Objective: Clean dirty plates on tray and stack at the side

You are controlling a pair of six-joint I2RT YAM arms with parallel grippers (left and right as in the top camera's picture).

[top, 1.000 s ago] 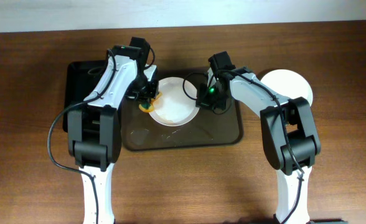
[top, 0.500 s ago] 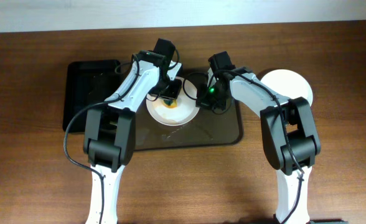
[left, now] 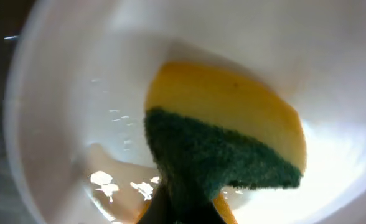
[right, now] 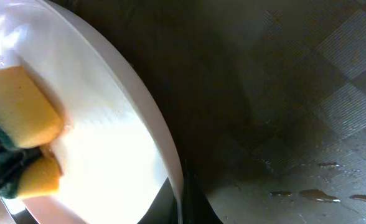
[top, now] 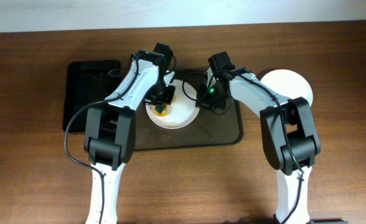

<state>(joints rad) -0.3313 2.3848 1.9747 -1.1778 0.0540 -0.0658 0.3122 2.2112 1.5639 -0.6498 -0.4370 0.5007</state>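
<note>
Step in hand, by my read: scrubbing the plate [top: 178,115]. It sits on the tray [top: 223,134], in the tray's upper-middle part, w/ its top edge near the tray's far rim.

The left gripper [top: 163,107] is over the plate's half toward the tray's left end. Its fingers are clamped tight on a yellow/green sponge [left: 226,118], and the sponge touches the plate's inner surface. The right gripper [top: 203,98] is at the plate's rim on the side toward tray centre. The wrist view shows the rim running btwn its fingers w/ almost no gap, so it reads as a pinch on the rim, tho the far-side contact is hidden.

To do it well:
- Hold the rim pinch firm so the plate doesn't spin or skate. The tray floor beside it is wet, w/ droplets [right: 314,194].
- Sweep the sponge across the whole well, not one spot. A tan patch [left: 111,180] just beside the sponge, prob. residue, needs a pass.
- Press lightly. Too hard could lever the plate out of the pinch.
- Steer the sponge clear of the right fingers.

The side stack [top: 292,84] lies off the tray, past its right end. The black tray [top: 86,93] lies off its left end and isn't involved.
</note>
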